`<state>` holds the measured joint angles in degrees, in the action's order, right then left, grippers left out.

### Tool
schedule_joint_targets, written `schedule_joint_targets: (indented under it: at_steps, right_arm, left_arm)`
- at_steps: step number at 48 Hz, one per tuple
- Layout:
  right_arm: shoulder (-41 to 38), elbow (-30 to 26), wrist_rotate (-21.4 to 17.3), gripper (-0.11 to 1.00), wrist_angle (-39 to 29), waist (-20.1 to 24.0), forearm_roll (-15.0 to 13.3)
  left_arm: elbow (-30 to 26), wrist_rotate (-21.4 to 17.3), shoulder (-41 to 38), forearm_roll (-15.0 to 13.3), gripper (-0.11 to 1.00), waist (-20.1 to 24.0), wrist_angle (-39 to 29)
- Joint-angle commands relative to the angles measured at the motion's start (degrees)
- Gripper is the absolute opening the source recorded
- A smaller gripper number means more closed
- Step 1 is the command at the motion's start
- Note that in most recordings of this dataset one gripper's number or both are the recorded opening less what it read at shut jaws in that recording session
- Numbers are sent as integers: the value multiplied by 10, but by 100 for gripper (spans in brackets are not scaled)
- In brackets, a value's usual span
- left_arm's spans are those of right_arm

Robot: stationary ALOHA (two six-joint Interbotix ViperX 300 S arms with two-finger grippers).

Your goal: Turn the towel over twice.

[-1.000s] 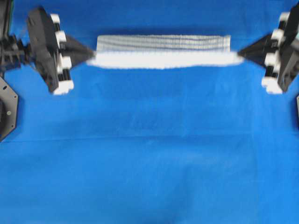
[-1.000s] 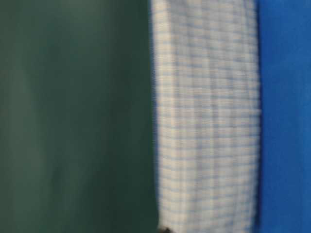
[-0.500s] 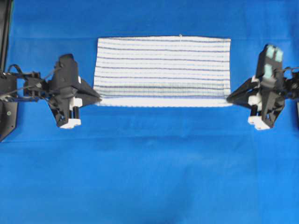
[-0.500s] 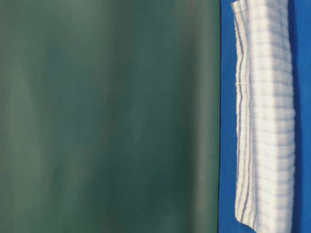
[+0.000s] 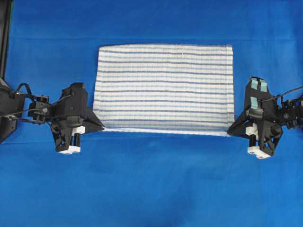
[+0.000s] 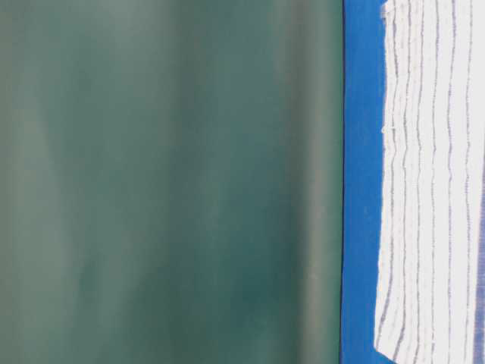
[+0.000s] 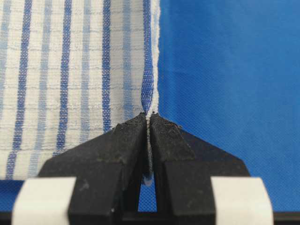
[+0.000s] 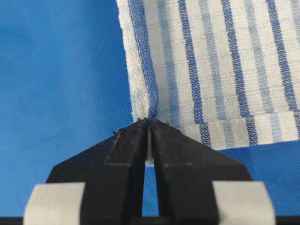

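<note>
The towel (image 5: 163, 87), white with dark and light blue stripes, lies spread flat on the blue cloth at the back middle of the table. It also shows in the table-level view as a striped sheet, the towel (image 6: 432, 182). My left gripper (image 5: 100, 127) is shut on the towel's near left corner; the left wrist view shows the hem pinched between the black fingers, at my left gripper (image 7: 149, 116). My right gripper (image 5: 230, 132) is shut on the near right corner, and that corner sits clamped at my right gripper (image 8: 149, 121).
A plain blue cloth (image 5: 156, 184) covers the whole table. Black arm mounts (image 5: 7, 118) stand at the left edge. A dark green wall (image 6: 167, 182) rises behind the table.
Both grippers have carried the towel's near edge down and toward the front. The towel went from hanging stretched out between the grippers to lying spread flat.
</note>
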<state>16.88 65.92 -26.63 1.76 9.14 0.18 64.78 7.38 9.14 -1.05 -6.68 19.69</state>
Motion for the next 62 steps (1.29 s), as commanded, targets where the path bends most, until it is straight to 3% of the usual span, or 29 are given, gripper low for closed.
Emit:
schedule_joint_targets:
  at_steps: [1, 9, 14, 24, 26, 29, 33, 37, 46, 55, 62]
  right_arm:
    - [-1, -11, -1, 5, 0, 4, 2]
    - [-3, -13, -1, 5, -11, 4, 2]
    - [-2, -14, -2, 5, -25, 4, 2]
    - [-3, -19, -3, 7, -32, 4, 2]
    - [-3, -22, -2, 13, -33, 4, 2]
    - [-3, -26, -2, 31, -34, 4, 0]
    - [-1, -32, 4, 56, -34, 4, -4]
    - [9, -41, 10, 68, -38, 4, -12]
    - [61, -72, 11, 63, -84, -6, -55]
    - [126, -98, 11, 63, -121, -32, -124]
    - [172, -108, 11, 63, -143, -54, -174]
  left_arm:
    - [-12, 0, 0, 0, 1, -4, 4]
    - [-22, 0, -8, 0, 2, -4, 0]
    - [-26, 0, -11, 0, 8, -5, -1]
    - [-33, 0, -13, 0, 52, -9, -21]
    - [-33, -1, -12, 0, 60, -9, -27]
    - [-33, -2, -9, 0, 69, -9, -34]
    - [-34, -5, 1, -1, 69, -8, -46]
    - [-35, -6, 18, 0, 69, -4, -65]
    - [-45, -12, 91, 0, 69, 12, -119]
    - [-48, -14, 171, 0, 69, 47, -153]
    - [-45, -44, 229, 0, 69, 66, -155]
